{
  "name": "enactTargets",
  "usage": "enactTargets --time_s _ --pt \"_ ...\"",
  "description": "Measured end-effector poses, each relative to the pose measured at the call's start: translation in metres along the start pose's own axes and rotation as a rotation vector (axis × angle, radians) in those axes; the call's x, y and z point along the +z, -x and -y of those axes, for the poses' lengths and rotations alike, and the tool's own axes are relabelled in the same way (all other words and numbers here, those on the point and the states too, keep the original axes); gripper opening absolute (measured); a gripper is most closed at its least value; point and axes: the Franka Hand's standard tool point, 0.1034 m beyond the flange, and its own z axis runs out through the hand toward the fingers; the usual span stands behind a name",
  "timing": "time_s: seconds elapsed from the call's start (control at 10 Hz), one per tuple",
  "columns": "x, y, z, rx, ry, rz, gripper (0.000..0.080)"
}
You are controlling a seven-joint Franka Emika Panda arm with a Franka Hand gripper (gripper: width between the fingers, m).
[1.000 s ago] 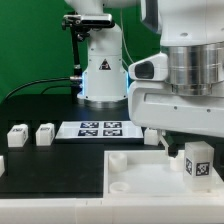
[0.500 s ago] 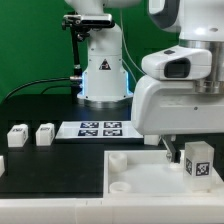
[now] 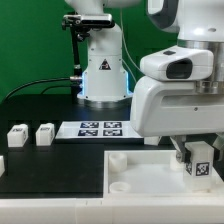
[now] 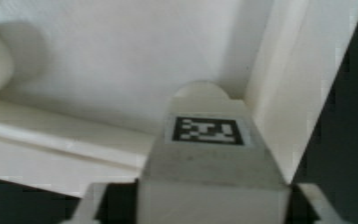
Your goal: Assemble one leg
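The leg (image 3: 201, 160), a small white block with a black-and-white tag, is held upright at the exterior view's right, over the near right corner of the large white panel (image 3: 140, 178). My gripper (image 3: 196, 152) is shut on it; the fingers show below the arm's white body. In the wrist view the leg (image 4: 208, 135) fills the middle, tag facing the camera, with my gripper (image 4: 208, 205) closed on its sides. I cannot tell whether the leg touches the panel (image 4: 87, 110).
Two more small white tagged blocks (image 3: 17, 136) (image 3: 45, 133) stand at the exterior view's left, and part of another (image 3: 2, 165) shows at the edge. The marker board (image 3: 97, 128) lies before the arm's base (image 3: 103, 75). The panel has raised corner pegs (image 3: 117, 157).
The arm's wrist has turned in the exterior view. The leg has stayed in about the same place, now in the gripper.
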Motion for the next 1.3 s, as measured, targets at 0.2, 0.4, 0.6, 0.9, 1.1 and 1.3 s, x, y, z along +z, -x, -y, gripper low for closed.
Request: enactTargets --time_s 0.2,0.4,0.6,0.9,1.1,1.3 --pt "0.0 0.0001 0.0009 0.05 -0.002 0.0 0.0295" --pt "0.0009 0.0009 0.0016 0.211 -0.015 0.002 0.0295" --pt "0.0013 0.0017 0.0014 0.521 -0.019 0.008 0.0294" --pt "0.0018 0.0028 0.0007 0.878 -0.031 0.027 0.0294" --pt "0.0019 0.0029 -0.0002 1.171 -0.045 0.042 0.0294" --pt "0.0022 0.0029 -0.0007 1.413 -0.059 0.059 0.0294"
